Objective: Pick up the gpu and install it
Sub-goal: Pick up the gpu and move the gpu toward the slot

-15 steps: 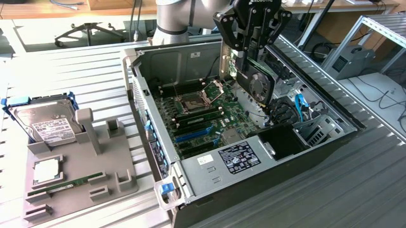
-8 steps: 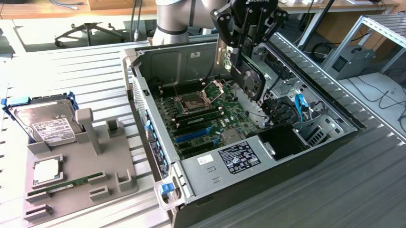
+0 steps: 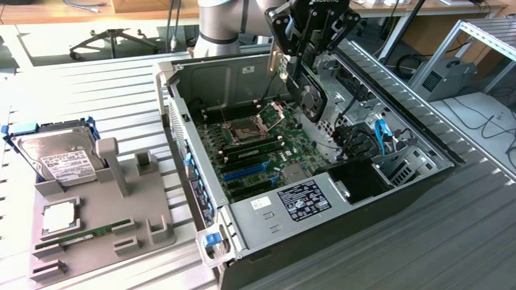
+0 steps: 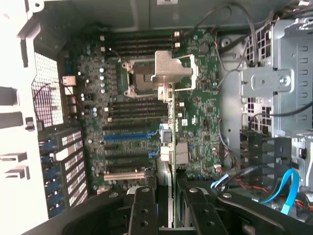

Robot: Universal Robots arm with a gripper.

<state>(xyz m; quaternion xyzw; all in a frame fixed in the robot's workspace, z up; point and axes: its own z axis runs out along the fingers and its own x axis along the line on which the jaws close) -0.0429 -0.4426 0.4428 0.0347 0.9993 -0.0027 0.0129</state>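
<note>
An open computer case (image 3: 202,78) lies on its side near the middle of a slatted metal table (image 3: 96,90), its motherboard (image 3: 274,145) facing up. The robot arm reaches down over the case's far end. Its gripper (image 3: 303,66) is closed on the gpu (image 3: 313,99), which hangs in the air above the motherboard, close to the drive bays on the exterior view's right, and touches nothing below it.

The gpu is held on edge, probably so that its connector edge points down toward the slots. In the wrist view the gpu (image 4: 171,142) appears as a thin green strip between the two black fingers (image 4: 142,210), ending in a silver bracket. It lines up roughly beside the end of the blue slot (image 4: 124,137), so the work seems to be at the stage of positioning the gpu over the board. It is not yet seated.

The gpu is a flat black card with one large round fan, a green board edge and a pale metal bracket.

By the table's near corner, on the exterior view's left, a grey tray (image 3: 105,235) holds a hard drive (image 3: 60,154) and a RAM stick (image 3: 84,234).
</note>
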